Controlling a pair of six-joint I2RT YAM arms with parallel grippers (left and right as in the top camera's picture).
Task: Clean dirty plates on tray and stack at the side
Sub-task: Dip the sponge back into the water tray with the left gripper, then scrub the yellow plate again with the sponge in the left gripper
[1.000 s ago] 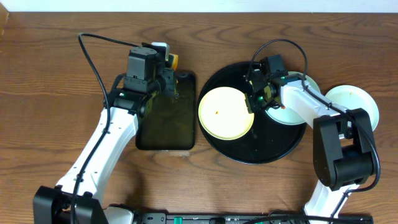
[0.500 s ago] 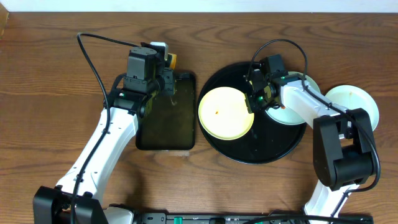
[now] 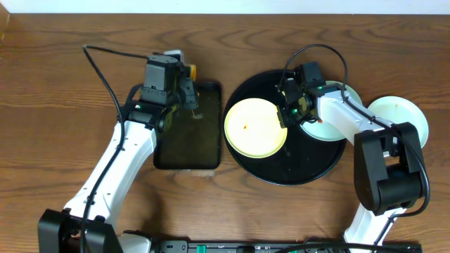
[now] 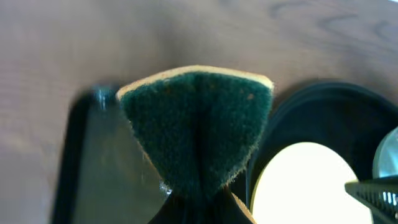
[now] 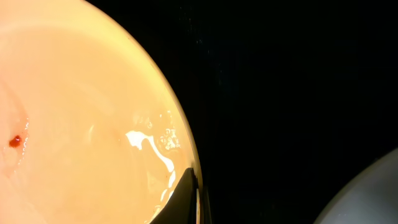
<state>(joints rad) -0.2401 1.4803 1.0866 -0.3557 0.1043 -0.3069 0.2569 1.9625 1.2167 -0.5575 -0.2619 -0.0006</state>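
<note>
The pale yellow plate (image 3: 255, 128) lies on the left part of the round black tray (image 3: 295, 169), with a tiny red spot (image 5: 15, 141) near its centre. My right gripper (image 3: 285, 113) is shut on this plate's right rim, one dark finger (image 5: 183, 199) lying on the wet inner edge. A pale blue-white plate (image 3: 336, 119) sits on the tray's right side, partly under the right arm. Another pale plate (image 3: 398, 117) rests on the table right of the tray. My left gripper (image 3: 188, 90) is shut on a folded green and yellow sponge (image 4: 196, 130), held above the far end of the rectangular tray.
A smaller rectangular black tray (image 3: 187, 140) holding murky liquid lies left of the round tray. Both arms' cables arch over the far side of the wooden table (image 3: 56, 105). The arms' bases stand at the near edge.
The left gripper with the sponge has turned and shifted slightly toward the near edge over the rectangular tray's far end. The right gripper and the plates have not moved.
</note>
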